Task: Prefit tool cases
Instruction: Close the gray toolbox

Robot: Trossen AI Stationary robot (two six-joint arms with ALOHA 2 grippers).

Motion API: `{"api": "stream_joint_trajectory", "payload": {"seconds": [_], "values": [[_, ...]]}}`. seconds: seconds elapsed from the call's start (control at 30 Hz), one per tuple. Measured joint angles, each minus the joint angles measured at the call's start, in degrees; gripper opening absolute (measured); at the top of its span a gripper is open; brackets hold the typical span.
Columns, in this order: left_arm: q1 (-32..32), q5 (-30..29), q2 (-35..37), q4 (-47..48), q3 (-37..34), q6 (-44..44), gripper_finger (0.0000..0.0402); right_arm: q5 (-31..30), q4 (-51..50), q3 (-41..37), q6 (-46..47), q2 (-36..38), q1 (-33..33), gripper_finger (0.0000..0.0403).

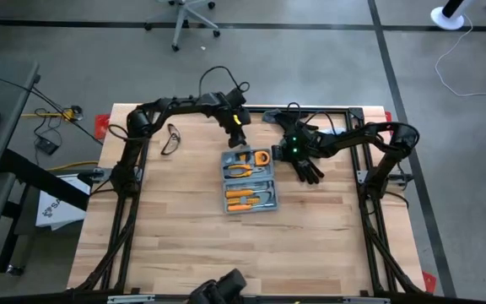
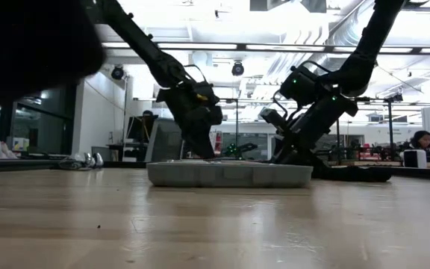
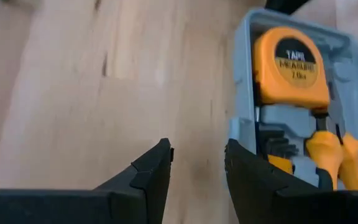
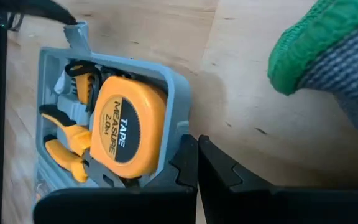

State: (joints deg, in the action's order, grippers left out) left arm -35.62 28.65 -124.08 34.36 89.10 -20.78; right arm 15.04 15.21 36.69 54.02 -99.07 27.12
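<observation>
- The tool case (image 1: 250,182) lies open and flat near the middle of the worktop (image 1: 192,245), a grey-blue tray with orange-handled tools seated in its moulded slots.
- From my overhead camera I see an orange tape measure (image 1: 261,157) in the far corner of the case, on the right arm's side, with orange-handled pliers (image 1: 241,171) just beside it.
- The left pincer (image 1: 237,138) hangs at the far edge of the case, on the left arm's side. Through its wrist camera its two dark fingers (image 3: 149,180) stand spread apart with bare wood between them, pinching nothing; the case's rim (image 3: 240,93) lies just beside one finger.
- The right pincer (image 1: 283,152) sits low at the far right corner of the case. Its wrist camera shows the fingers (image 4: 219,171) pressed together, tips just beside the case wall next to the tape measure (image 4: 128,134), holding nothing.
- A black-and-grey work glove (image 1: 309,169) with a green cuff lies on the worktop just right of the case, under the right arm; the cuff (image 4: 316,43) fills a corner of the right wrist camera.
- From table height the case (image 2: 230,174) reads as a low grey slab resting flat on the wood, with both arms coming down behind it.
- A pair of safety glasses (image 1: 172,138) lies on the worktop well to the left of the case, near the left arm.
</observation>
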Motion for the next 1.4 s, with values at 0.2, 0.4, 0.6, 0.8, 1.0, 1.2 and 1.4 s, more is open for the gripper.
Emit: {"api": "stream_joint_trajectory", "payload": {"seconds": [0.2,0.4,0.6,0.8,1.0,1.2,1.4], "values": [[-0.4,5.2,-0.8,4.0,-0.2,-0.9,0.0139,0.0,-0.3,0.0,-0.3,0.0,0.0,0.0],[-1.7,13.5,-0.7,5.4,-0.2,1.4,0.0139,0.0,-0.8,0.0,-1.0,0.0,0.2,0.0],[-2.3,16.2,-0.7,6.5,-0.2,2.5,0.0139,-0.1,-1.2,0.1,-1.5,0.0,0.2,0.0],[-0.6,15.3,-1.3,6.5,-0.2,2.2,0.0139,-0.2,-1.2,0.1,-1.6,0.0,0.2,0.0],[1.3,11.5,-2.2,6.6,-0.2,1.3,0.0138,-0.2,-1.4,0.1,-1.8,0.0,0.2,0.0],[1.2,9.2,-2.2,6.9,-0.2,1.2,0.0094,-0.3,-1.6,0.1,-2.0,0.0,0.2,0.0],[1.3,9.4,-2.0,7.9,-0.1,1.4,0.0013,-0.2,-1.7,0.0,-2.0,0.2,0.2,0.0]]}}
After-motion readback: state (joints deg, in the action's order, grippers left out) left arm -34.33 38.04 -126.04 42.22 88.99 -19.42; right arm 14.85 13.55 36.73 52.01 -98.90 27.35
